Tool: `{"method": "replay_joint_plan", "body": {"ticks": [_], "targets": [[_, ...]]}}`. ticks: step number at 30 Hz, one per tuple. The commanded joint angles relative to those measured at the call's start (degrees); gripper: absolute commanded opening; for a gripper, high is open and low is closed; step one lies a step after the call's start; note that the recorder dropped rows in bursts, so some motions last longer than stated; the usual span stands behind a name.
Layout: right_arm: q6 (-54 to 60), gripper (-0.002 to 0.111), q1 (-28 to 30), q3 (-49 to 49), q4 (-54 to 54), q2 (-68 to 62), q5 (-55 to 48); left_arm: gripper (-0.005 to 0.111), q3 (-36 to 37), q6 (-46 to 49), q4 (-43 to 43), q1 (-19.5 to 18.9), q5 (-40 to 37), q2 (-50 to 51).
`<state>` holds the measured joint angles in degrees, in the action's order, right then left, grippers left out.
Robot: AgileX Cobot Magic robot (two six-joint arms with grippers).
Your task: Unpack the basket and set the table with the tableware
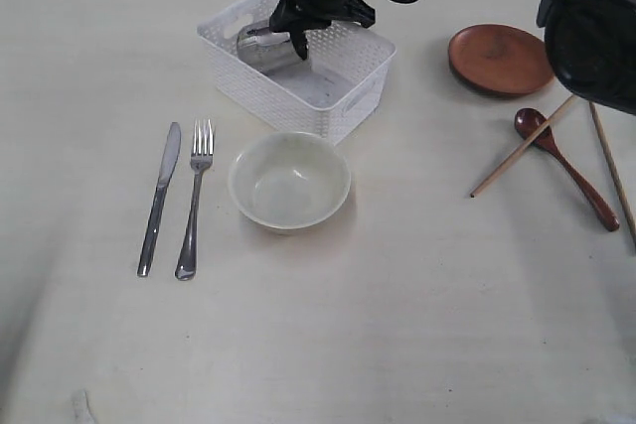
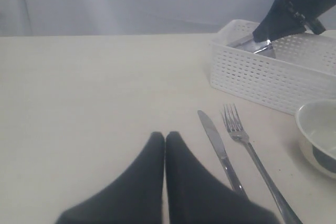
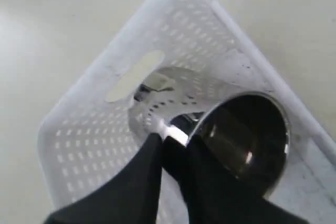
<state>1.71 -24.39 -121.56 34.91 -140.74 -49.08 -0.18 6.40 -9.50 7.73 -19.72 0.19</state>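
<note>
The white basket (image 1: 348,111) stands at the back of the table (image 1: 417,325). My right gripper (image 1: 294,43) reaches down into it, shut on the rim of the steel cup (image 1: 260,42). In the right wrist view one finger lies inside the cup (image 3: 241,140) and the other outside, the gripper (image 3: 165,140) pinching the wall. The knife (image 1: 159,196), fork (image 1: 195,196) and pale bowl (image 1: 289,181) lie in front of the basket. My left gripper (image 2: 165,136) is shut and empty, well above the table.
A brown plate (image 1: 500,59), a red-brown spoon (image 1: 566,166) and two chopsticks (image 1: 522,149) lie at the right. The right arm's dark body (image 1: 591,17) hangs over that corner. The basket (image 3: 173,30) holds nothing else that I can see.
</note>
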Motion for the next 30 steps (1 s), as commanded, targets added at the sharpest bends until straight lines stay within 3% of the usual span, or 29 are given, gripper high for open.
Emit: {"method": "replay_joint_plan", "body": {"ticks": [1,5,10,13,18,25,27,30], "targets": [[3.3,-0.001,0.1,0.0,-0.9,0.0,0.3,0.000,0.2,0.0,0.3,0.4,0.1,-0.2],[3.4,-0.001,0.3,-3.1,-7.0,0.7,-3.1,0.000,0.2,0.0,0.3,0.4,0.1,-0.2],[-4.6,-0.001,0.3,-9.3,-30.1,2.1,-12.5,0.000,0.2,0.0,0.3,0.4,0.1,-0.2],[-4.9,-0.001,0.5,-13.0,-37.9,2.3,-16.6,0.000,0.2,0.0,0.3,0.4,0.1,-0.2],[2.4,-0.001,1.4,-13.0,-26.3,4.2,-15.3,0.000,0.2,0.0,0.3,0.4,0.1,-0.2],[10.8,-0.001,-3.2,-13.0,-17.0,5.9,-15.7,0.000,0.2,0.0,0.0,0.4,0.1,-0.2],[13.1,-0.001,-7.2,-13.0,-17.5,6.2,-15.1,0.000,0.2,0.0,0.0,0.4,0.1,-0.2],[13.8,-0.001,-14.3,-13.0,-29.4,6.3,-12.7,0.000,0.2,0.0,0.0,0.4,0.1,-0.2]]}}
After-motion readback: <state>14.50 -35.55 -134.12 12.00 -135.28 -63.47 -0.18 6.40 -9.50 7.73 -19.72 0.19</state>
